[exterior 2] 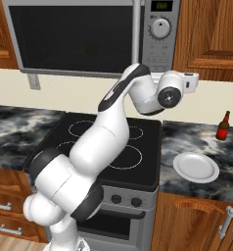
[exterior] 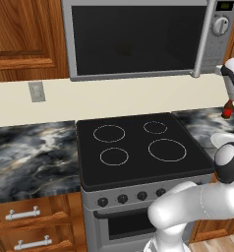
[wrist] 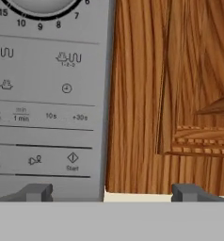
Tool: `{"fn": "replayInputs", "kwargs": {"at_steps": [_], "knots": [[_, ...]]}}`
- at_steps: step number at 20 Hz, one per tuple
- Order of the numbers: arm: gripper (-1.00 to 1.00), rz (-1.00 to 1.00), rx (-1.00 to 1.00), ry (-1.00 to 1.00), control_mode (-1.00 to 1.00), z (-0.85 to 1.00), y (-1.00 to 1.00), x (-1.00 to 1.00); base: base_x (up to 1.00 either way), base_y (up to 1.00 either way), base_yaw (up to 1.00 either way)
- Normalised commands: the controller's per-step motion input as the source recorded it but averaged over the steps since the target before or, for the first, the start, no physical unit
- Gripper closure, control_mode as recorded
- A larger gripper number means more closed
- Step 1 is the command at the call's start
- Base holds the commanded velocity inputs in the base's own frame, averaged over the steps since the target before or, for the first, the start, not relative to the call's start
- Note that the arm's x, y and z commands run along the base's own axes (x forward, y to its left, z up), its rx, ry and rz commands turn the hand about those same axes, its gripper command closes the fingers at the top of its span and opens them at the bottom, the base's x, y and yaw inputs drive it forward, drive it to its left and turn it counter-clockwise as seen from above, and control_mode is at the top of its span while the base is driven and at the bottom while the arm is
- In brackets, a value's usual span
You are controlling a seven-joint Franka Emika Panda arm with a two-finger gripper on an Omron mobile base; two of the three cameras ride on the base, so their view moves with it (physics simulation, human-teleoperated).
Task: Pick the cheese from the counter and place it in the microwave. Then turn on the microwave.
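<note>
Up close, wide-open gripper [wrist: 113, 192] at the microwave [wrist: 48, 108] Start pad; right base view's white plate [exterior 2: 196, 167] bare.

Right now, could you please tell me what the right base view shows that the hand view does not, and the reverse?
Only the right base view shows the white plate, the brown bottle, the stovetop and the microwave's closed dark door. Only the hand view shows the panel's Start button and timer labels up close, past the open end effector. Both show the microwave panel and wooden cabinet.
</note>
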Motion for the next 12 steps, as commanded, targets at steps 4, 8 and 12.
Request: {"fn": "replayInputs", "kwargs": {"at_steps": [4, 8, 12], "knots": [[-1.0, 0.0, 0.0, 0.03, -1.0, 0.0, 0.0, 0.17, 0.0, 0.0, 0.0], [-1.0, 0.0, 0.0, 0.03, -1.0, 0.0, 0.0, 0.16, 0.0, 0.0, 0.0], [-1.0, 0.0, 0.0, 0.05, -1.0, 0.0, 0.0, 0.15, 0.0, 0.0, 0.0]]}}
